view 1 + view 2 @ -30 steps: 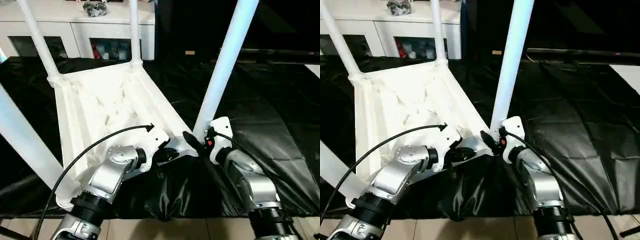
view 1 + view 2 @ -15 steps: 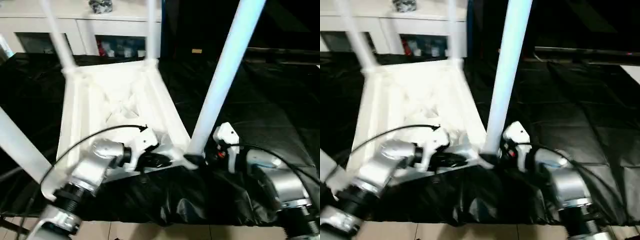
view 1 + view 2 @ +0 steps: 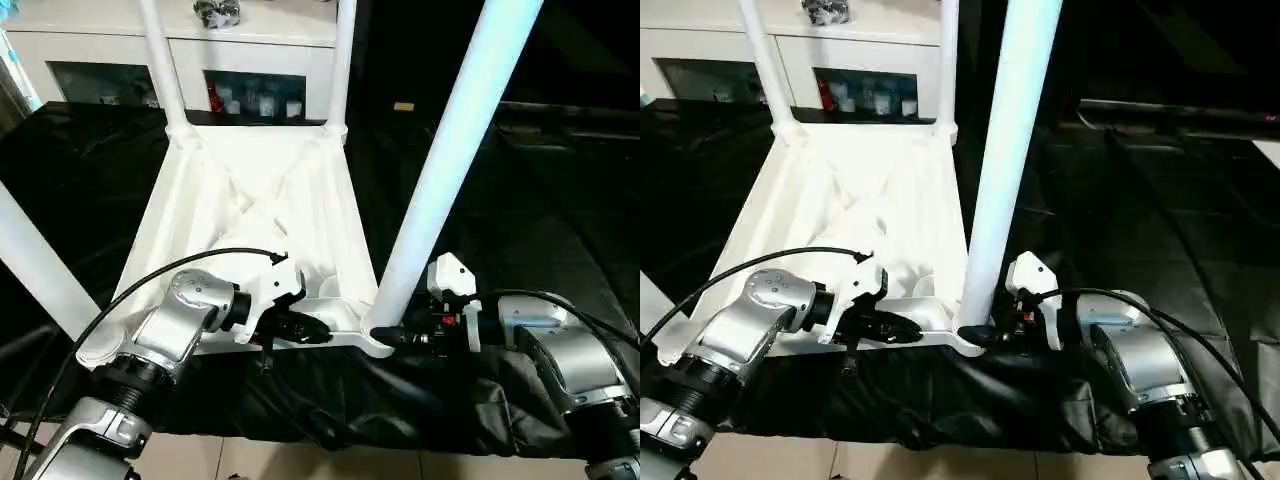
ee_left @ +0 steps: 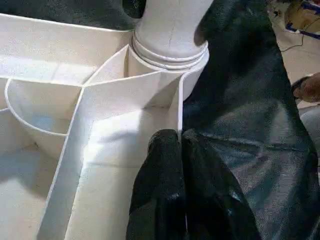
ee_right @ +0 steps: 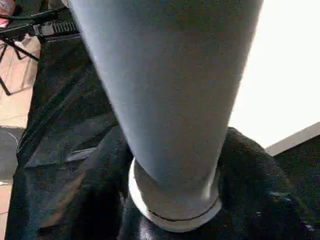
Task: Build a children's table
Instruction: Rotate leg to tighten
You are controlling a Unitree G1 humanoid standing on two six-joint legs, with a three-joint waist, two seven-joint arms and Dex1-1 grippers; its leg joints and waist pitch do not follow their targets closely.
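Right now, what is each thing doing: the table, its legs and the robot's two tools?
Children's table: upside down on the black sheet, ribbed underside up.
Legs: four showing, standing up from the corner sockets.
Left tool: shut on the table's near edge wall.
Right tool: at the near right leg's base.

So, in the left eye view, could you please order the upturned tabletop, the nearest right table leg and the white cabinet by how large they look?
1. Upturned tabletop, the biggest area.
2. White cabinet, cut off by the picture's top edge, so its true size stays unsure.
3. Nearest right table leg, though being close to the camera swells it.
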